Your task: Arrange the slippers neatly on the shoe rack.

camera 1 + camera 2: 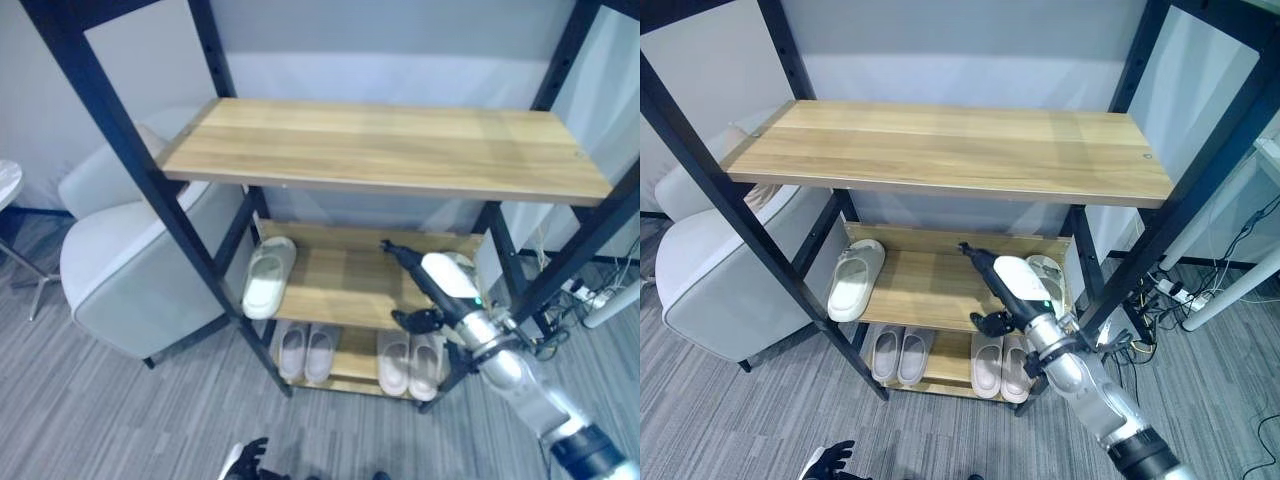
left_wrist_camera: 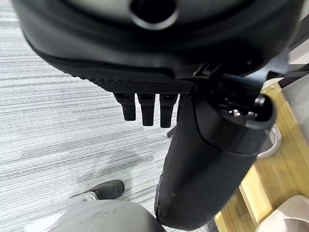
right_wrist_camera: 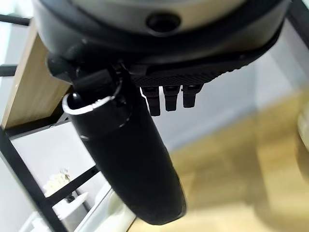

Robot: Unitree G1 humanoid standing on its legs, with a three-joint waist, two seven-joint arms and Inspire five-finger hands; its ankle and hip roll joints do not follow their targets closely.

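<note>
Grey striped carpet (image 1: 90, 410) covered the floor. A pale grey armchair (image 1: 120, 270) stood against the light grey wall (image 1: 960, 50), near a round white side table (image 1: 8, 185). A white table leg (image 1: 1230, 290) slanted above floor cables (image 1: 1250, 235).

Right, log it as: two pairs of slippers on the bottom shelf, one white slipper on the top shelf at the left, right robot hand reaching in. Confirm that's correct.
One thing is off: the single white slipper lies on the middle shelf at the left, not the top shelf, which holds nothing, as the left eye view shows. The rest stands: two pairs on the bottom shelf, and the right robot hand reaching in at the middle shelf.
</note>
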